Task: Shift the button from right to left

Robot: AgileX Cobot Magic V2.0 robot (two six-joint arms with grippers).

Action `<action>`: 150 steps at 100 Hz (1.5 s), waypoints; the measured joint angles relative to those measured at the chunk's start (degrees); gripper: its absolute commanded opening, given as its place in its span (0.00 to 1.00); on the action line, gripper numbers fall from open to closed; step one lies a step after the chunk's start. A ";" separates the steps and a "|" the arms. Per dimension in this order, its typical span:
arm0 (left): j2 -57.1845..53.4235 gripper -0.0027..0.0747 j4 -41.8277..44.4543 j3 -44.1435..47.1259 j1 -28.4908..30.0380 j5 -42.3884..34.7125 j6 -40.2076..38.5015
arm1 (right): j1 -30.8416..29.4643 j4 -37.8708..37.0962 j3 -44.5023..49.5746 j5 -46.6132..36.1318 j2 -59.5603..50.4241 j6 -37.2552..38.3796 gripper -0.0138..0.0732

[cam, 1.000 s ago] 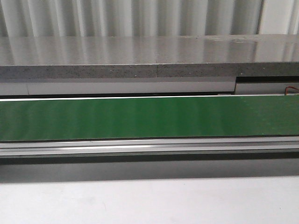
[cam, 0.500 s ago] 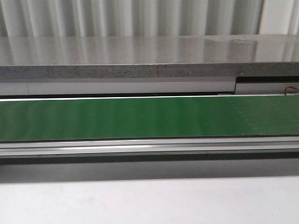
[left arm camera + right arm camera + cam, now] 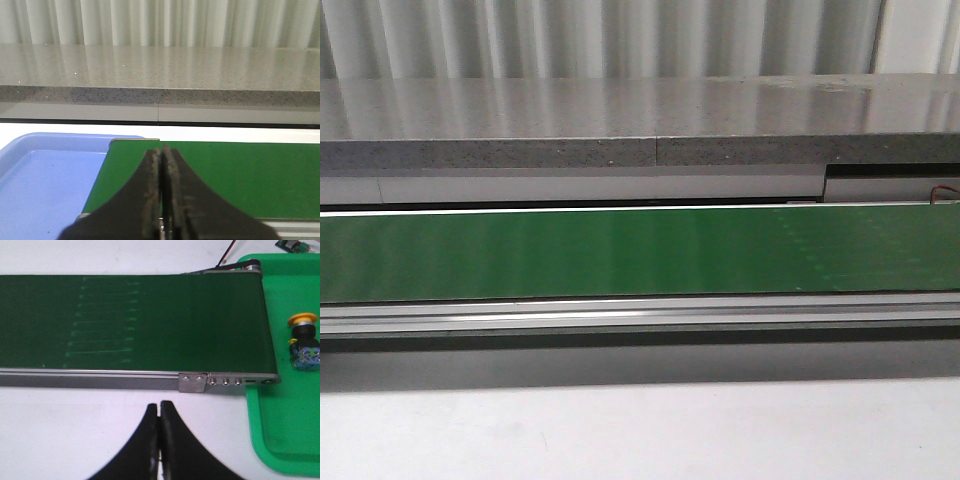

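The button [image 3: 303,341] lies on its side in the green tray [image 3: 280,430], yellow cap pointing away from the right gripper [image 3: 159,407] and blue-grey block nearer to it. It sits off to the gripper's right and ahead of it, just past the end of the belt [image 3: 135,322], apart from the belt's edge. The right gripper hangs over the white table [image 3: 65,430], short of the belt's metal rail [image 3: 192,382], its two black fingers [image 3: 170,440] pressed together with nothing between them.

The left gripper [image 3: 161,152] is likewise closed and empty (only a thin seam shows between its fingers [image 3: 150,200]). Its tips are over the near end of the belt [image 3: 240,175], and the blue tray [image 3: 45,185] lies just to its left, touching or nearly touching the belt's end. Beyond the belt ahead of it runs a grey speckled ledge [image 3: 160,80].

In the front view the belt [image 3: 620,250] runs across the whole width with neither gripper in sight.
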 measured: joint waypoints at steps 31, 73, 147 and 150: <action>0.00 0.01 0.00 0.00 0.00 0.00 0.00 | 0.00 0.40 0.00 0.71 1.79 0.00 0.73; 0.00 0.01 0.00 0.00 0.00 0.00 0.00 | 0.00 2.39 -5.16 6.18 6.12 1.14 0.81; 0.00 0.01 0.00 0.00 0.00 0.00 0.00 | -27.77 -1.95 -18.36 -0.11 39.93 -6.24 0.81; 0.00 0.01 0.00 0.00 0.00 0.00 0.00 | -28.24 -1.95 -18.36 -0.81 41.25 -6.40 0.81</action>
